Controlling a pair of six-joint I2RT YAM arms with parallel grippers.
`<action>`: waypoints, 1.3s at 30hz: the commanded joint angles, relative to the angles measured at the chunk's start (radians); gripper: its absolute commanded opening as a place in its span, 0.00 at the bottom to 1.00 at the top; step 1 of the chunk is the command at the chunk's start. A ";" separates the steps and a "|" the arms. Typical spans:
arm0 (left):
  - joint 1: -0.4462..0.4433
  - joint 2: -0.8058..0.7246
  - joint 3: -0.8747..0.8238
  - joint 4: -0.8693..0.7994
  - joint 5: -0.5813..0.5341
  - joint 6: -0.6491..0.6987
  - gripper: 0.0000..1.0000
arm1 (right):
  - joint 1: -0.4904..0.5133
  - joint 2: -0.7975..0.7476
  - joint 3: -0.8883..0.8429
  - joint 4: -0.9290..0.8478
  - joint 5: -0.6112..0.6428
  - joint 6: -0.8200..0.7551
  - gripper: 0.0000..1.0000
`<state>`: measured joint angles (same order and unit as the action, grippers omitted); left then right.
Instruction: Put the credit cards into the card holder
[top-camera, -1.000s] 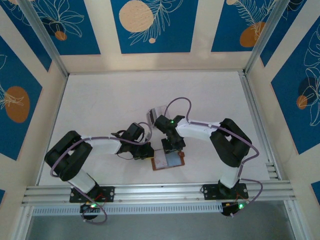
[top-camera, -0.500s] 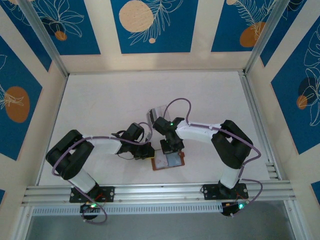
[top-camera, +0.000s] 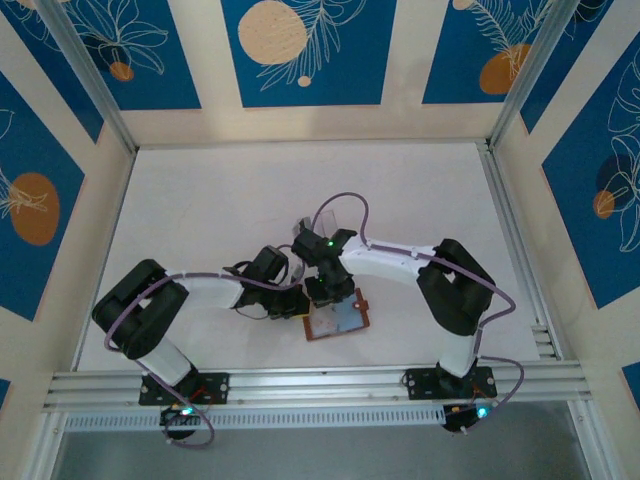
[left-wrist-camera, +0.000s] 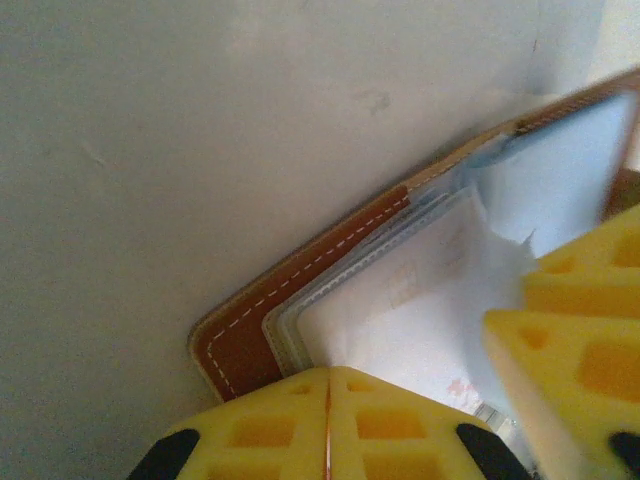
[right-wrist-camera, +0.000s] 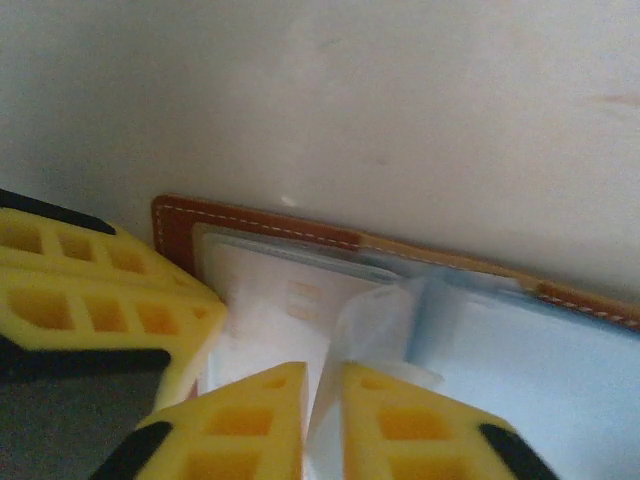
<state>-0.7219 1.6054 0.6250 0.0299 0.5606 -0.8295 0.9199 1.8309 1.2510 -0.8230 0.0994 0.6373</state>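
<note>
The card holder (top-camera: 340, 320), brown leather with bluish-grey pockets, lies open on the table near the front edge. A whitish credit card (right-wrist-camera: 280, 300) sits in its left pocket, also in the left wrist view (left-wrist-camera: 400, 320). My left gripper (left-wrist-camera: 328, 375) is shut, its tips pressing on the holder's left edge (left-wrist-camera: 260, 310). My right gripper (right-wrist-camera: 322, 372) is over the holder's middle, its jaws almost together with a clear pocket sleeve (right-wrist-camera: 375, 320) pinched between them. The two grippers are close side by side (top-camera: 292, 305) (top-camera: 325, 295).
A clear slotted stand (top-camera: 312, 222) stands just behind the right arm's wrist. White table (top-camera: 220, 200) stretches open to the back and both sides. An aluminium rail (top-camera: 320, 380) runs along the near edge.
The right gripper has shifted left over the open holder, nearer the left gripper, uncovering the holder's right half. The left arm has stayed put.
</note>
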 joint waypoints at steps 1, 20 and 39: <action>0.003 0.014 -0.036 -0.064 -0.046 -0.001 0.08 | 0.001 0.014 0.002 0.062 -0.146 0.029 0.26; 0.073 -0.101 -0.055 0.041 0.098 -0.088 0.19 | -0.093 -0.250 -0.175 0.296 -0.487 0.045 0.53; 0.120 -0.129 -0.032 -0.066 0.119 0.003 0.22 | -0.152 -0.366 -0.383 0.061 -0.160 0.103 0.42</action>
<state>-0.5976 1.4677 0.5560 0.0090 0.6628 -0.8673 0.7555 1.4464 0.8959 -0.7296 -0.0616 0.7151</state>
